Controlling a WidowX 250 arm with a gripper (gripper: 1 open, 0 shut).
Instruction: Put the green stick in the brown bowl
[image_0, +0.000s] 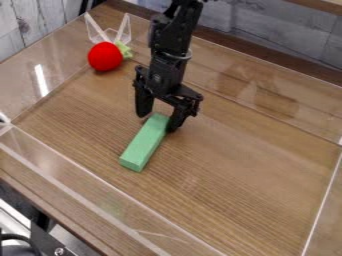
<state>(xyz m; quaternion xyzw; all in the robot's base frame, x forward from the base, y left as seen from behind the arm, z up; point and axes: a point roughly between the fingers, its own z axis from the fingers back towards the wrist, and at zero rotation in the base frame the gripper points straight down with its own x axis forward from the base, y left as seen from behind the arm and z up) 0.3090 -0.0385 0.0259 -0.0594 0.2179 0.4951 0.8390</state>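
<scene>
Your gripper (159, 116) hangs low over the far end of the green stick (144, 142), coming down from the far side of the table, and from this angle you cannot tell whether its fingers are spread, narrowed or pinched on that end; dark metal and the stick overlap too closely there. The placing looks meant for an end grasp, probably because the stick is long and flat and its far end is the part the arm (175, 30) can reach with least stretch. The stick lies on the tabletop, slanting from its far end under the gripper to its near end a little to the left, and the rest of its length is in plain sight. If you grip only that end, the near end may droop or swing once you lift, so you would do well to check the hold (a short raise should settle it) before travelling. The red ball (104, 56) sits at the far left, its pale leaves (118, 31) pointing away, well apart from the stick. No brown bowl can be made out in this view, so you need its position before you carry anything. The surface is a brown wooden table (254, 150) with pale lines along its left and right sides; a wall of grey wood-look planks stands beyond the far left corner, and dark cables (30, 225) lie at the near left.
</scene>
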